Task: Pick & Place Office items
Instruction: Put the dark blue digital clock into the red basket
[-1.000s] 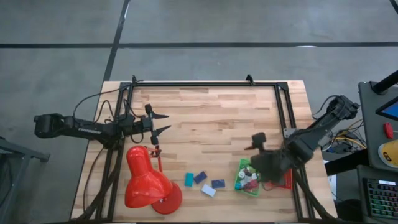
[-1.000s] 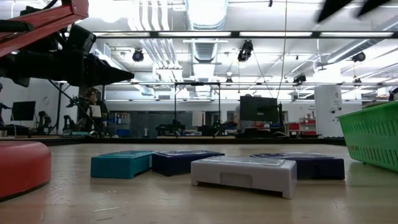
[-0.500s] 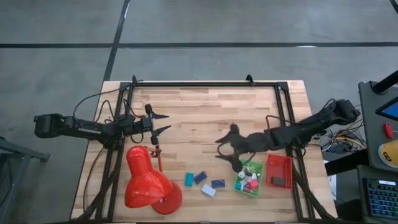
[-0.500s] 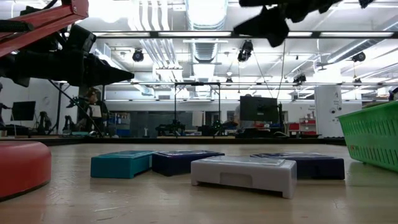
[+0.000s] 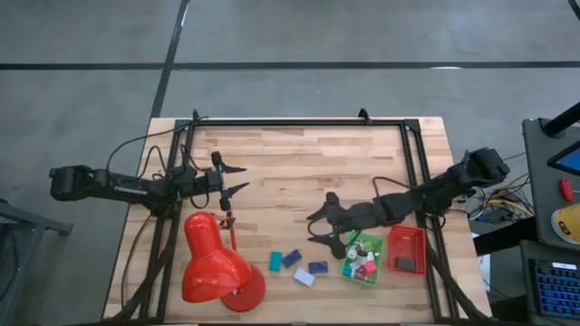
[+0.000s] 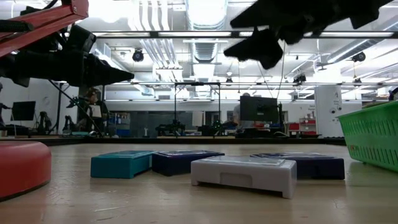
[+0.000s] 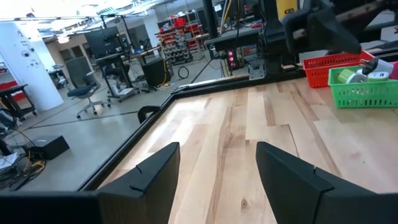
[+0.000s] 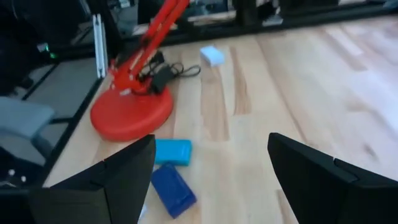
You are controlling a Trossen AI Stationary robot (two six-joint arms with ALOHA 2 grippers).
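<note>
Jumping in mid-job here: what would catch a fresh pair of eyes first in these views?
The big red desk lamp at the table's front left corner stands out most. Next, the right gripper, fingers open and empty, hovers above the loose office items lying beside the green tray. The left gripper waits open at the left.

Both robot arms are thin and black, with black cables, and each end effector has two pointy fingers.

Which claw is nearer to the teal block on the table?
Right. The right claw hovers open behind and to the right of the teal block; the left claw waits far off, beyond the lamp.
</note>
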